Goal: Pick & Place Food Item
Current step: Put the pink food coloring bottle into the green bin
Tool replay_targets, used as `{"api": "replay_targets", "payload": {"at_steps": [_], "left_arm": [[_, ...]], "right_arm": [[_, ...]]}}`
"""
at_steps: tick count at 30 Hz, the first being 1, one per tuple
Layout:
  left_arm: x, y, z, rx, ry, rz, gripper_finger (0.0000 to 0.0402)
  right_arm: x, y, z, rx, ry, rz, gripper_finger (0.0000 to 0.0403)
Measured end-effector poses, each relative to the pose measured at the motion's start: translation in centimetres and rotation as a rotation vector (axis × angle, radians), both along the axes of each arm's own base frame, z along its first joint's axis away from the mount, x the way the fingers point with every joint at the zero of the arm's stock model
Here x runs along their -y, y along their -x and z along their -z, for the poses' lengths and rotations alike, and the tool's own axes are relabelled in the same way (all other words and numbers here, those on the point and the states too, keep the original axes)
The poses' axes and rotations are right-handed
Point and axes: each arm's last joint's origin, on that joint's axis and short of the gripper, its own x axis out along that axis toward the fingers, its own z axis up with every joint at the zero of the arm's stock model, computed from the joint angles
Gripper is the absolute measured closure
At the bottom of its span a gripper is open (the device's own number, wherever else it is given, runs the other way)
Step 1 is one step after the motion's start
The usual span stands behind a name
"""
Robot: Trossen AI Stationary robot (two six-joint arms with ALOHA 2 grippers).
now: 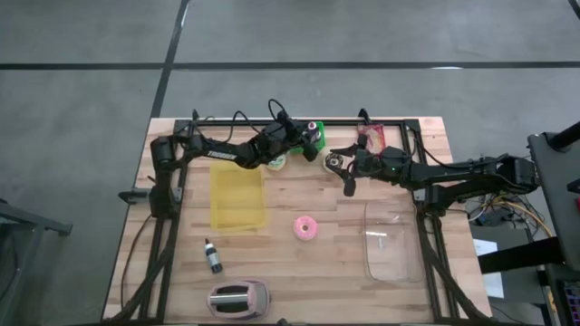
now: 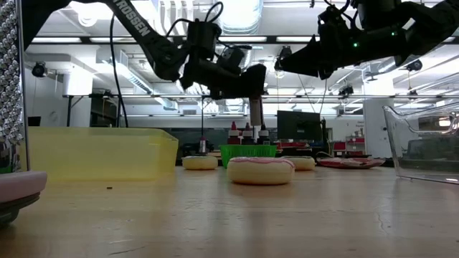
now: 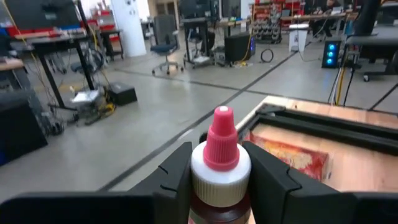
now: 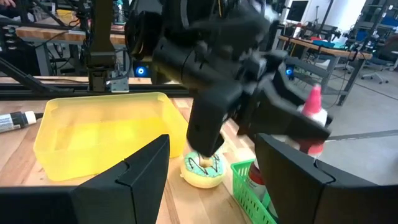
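My left gripper point(image 1: 313, 138) reaches level over the table's far middle and is shut on a sauce bottle point(image 3: 220, 163) with a red pointed cap and a white collar. The bottle point(image 2: 254, 115) stands upright above a green basket point(image 2: 247, 152). My right gripper point(image 1: 343, 172) waits open just right of it, pointing level at the left gripper, with nothing between its fingers point(image 4: 140, 171). An iced donut point(image 4: 202, 169) lies on the table beside the basket. A pink donut point(image 1: 305, 227) lies at the table's middle. My left gripper pinches the bottle between its two fingers point(image 3: 177, 177), just below the white collar point(image 3: 221, 177) near the top. The fingers come in level, one on each side. The bottle stays upright, cap up, its body hanging below the fingers over the green basket.
A yellow bin point(image 1: 237, 195) sits left of centre and a clear plastic tub point(image 1: 391, 240) right of centre. A toaster point(image 1: 238, 297) and a small dark bottle point(image 1: 213, 256) lie near the front edge. A red packet point(image 1: 372, 138) lies at the far right.
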Motion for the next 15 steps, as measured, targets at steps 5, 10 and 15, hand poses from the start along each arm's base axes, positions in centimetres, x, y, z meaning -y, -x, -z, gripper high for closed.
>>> {"api": "replay_targets", "payload": {"at_steps": [5,10,15], "left_arm": [[0.0,0.2,-1.0,0.003,-0.043,-0.029,0.0289],[-0.8,0.6,-1.5,-0.002,-0.067,-0.068,0.0289],[-1.6,1.0,-1.4,-0.018,-0.069,-0.084,0.0289]], "right_arm": [[0.0,0.0,0.0,-0.002,0.000,-0.001,0.0172],[0.0,0.0,0.0,-0.002,0.000,-0.001,0.0172],[0.3,0.1,-0.2,0.017,0.023,0.015,0.0172]]}}
